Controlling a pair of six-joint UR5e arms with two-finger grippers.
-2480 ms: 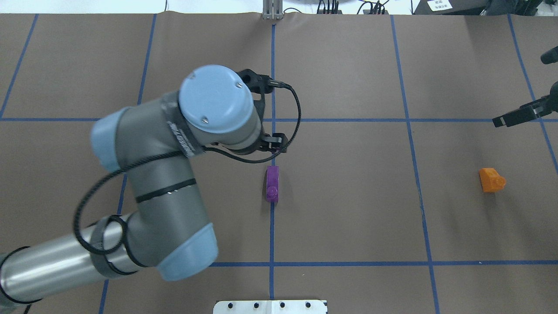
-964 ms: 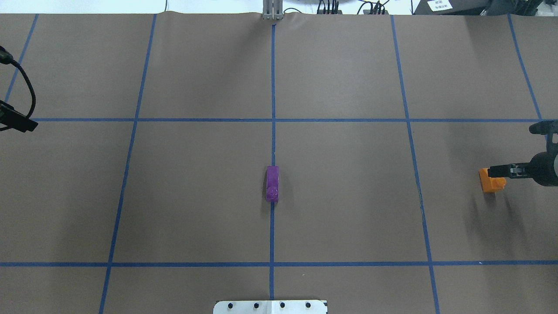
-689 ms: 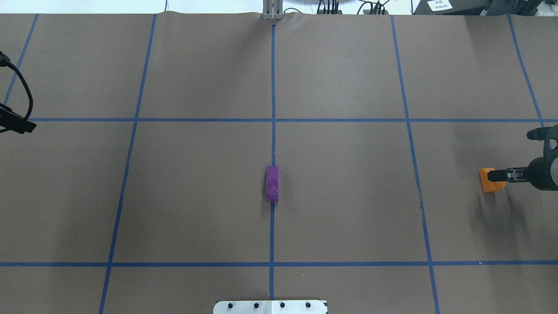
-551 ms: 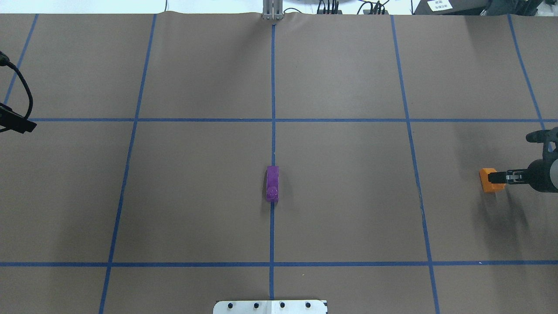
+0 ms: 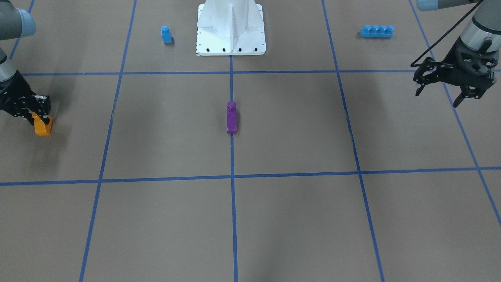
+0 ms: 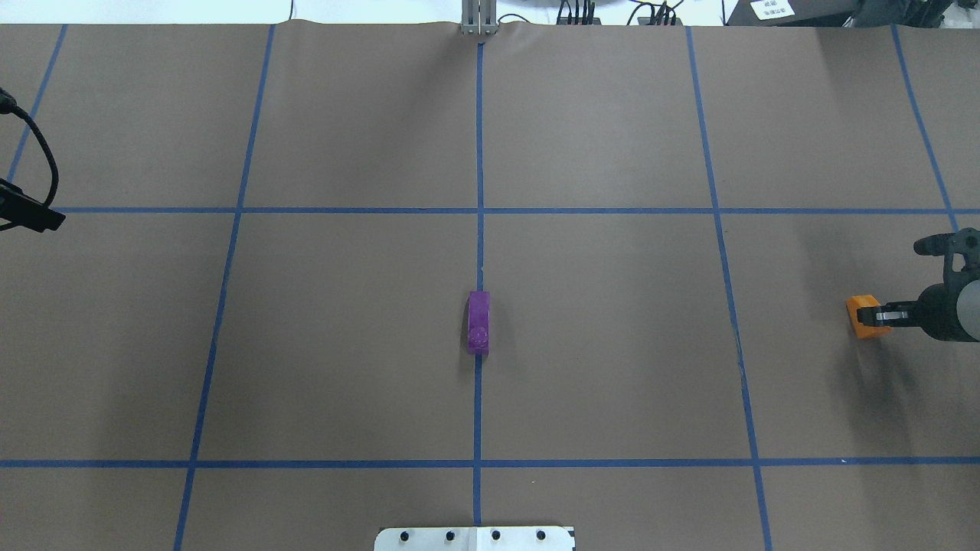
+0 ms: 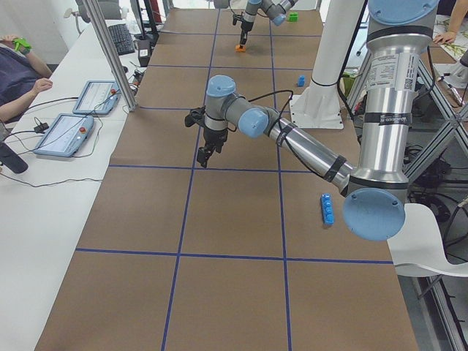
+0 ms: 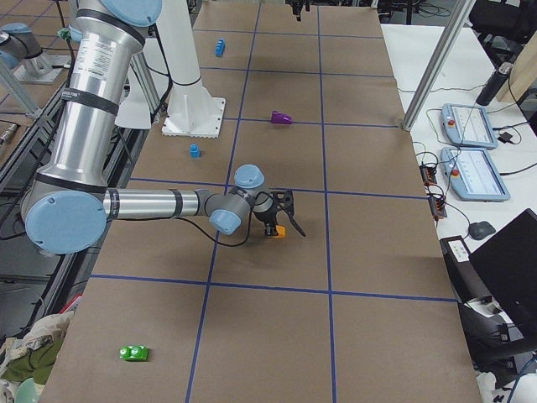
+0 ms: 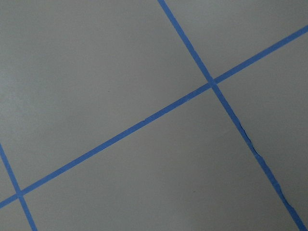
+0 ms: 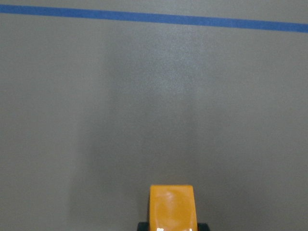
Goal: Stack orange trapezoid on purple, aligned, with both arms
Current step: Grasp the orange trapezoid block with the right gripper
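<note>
The orange trapezoid (image 6: 860, 319) is at the table's right side, between the fingers of my right gripper (image 6: 875, 315), which is closing on it. It also shows in the front view (image 5: 42, 127) under that gripper (image 5: 37, 113), and at the bottom of the right wrist view (image 10: 172, 207). I cannot tell whether it is lifted off the table. The purple block (image 6: 478, 321) lies alone on the centre tape line, stud toward the robot (image 5: 231, 116). My left gripper (image 5: 437, 98) is open and empty, above the table far out on the left.
A small blue single-stud block (image 5: 166, 34) and a blue four-stud brick (image 5: 377, 31) lie near the white pedestal base (image 5: 231, 27). A green block (image 8: 133, 353) lies at the right end of the table. Blue tape lines grid the brown table.
My left arm has drawn back from the purple block to the left edge. My right gripper has come to the orange trapezoid and is closing on it; the block has shifted slightly.
</note>
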